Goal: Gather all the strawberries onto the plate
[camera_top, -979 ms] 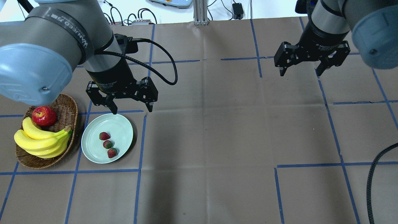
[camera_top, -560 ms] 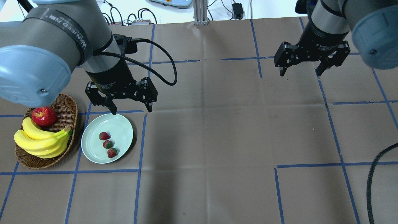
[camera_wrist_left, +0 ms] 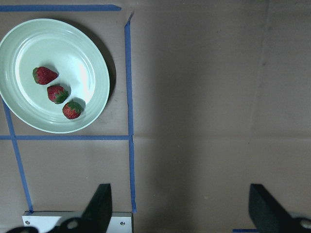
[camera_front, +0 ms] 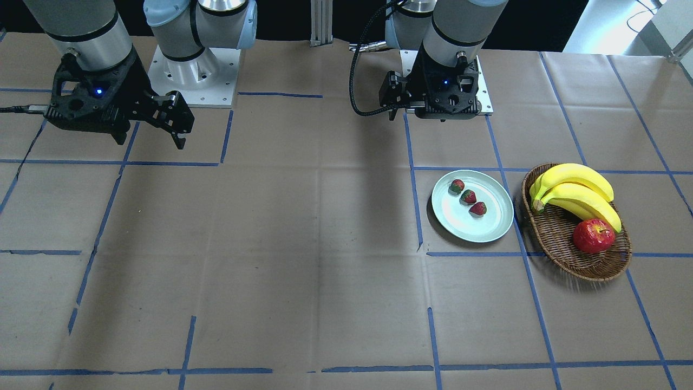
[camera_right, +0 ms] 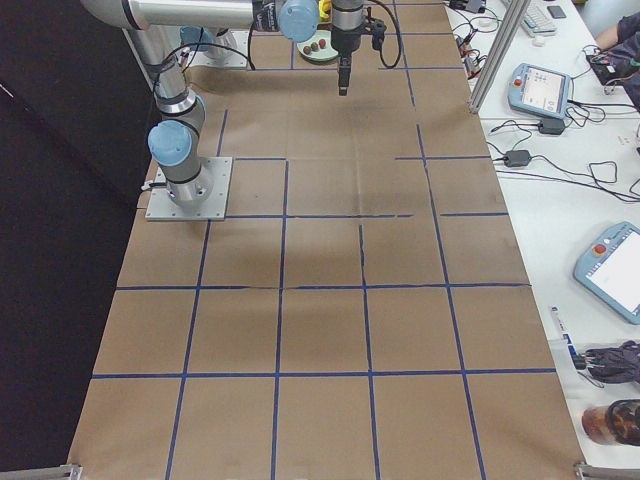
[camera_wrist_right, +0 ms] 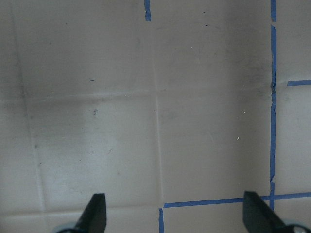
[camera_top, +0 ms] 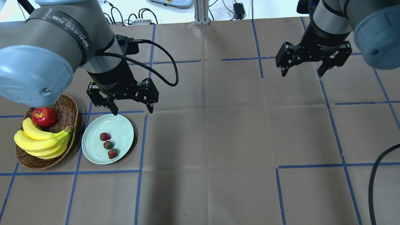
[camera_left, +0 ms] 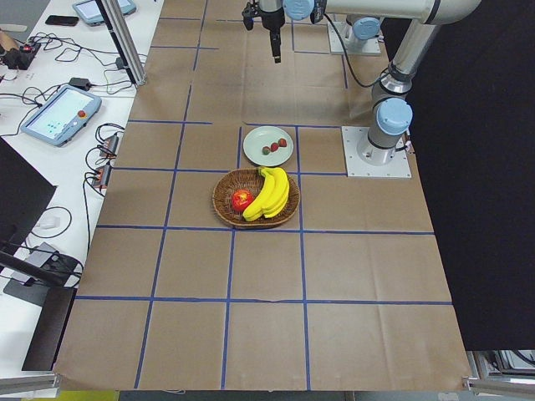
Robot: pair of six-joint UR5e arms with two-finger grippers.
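Three strawberries (camera_top: 105, 136) (camera_top: 108, 145) (camera_top: 112, 153) lie in a row on the mint-green plate (camera_top: 120, 128), near its middle. They also show in the front view (camera_front: 468, 196) on the plate (camera_front: 490, 230), and in the left wrist view (camera_wrist_left: 58, 93) on the plate (camera_wrist_left: 92, 53). My left gripper (camera_top: 132, 111) is open and empty, held high above the table to the right of the plate. My right gripper (camera_top: 302, 72) is open and empty, high over the bare table far to the right.
A brown wicker basket (camera_top: 70, 109) with a bunch of bananas (camera_top: 42, 142) and a red apple (camera_top: 44, 116) stands just left of the plate. Blue tape lines cross the brown table cover. A black cable (camera_top: 373, 181) hangs at the right edge.
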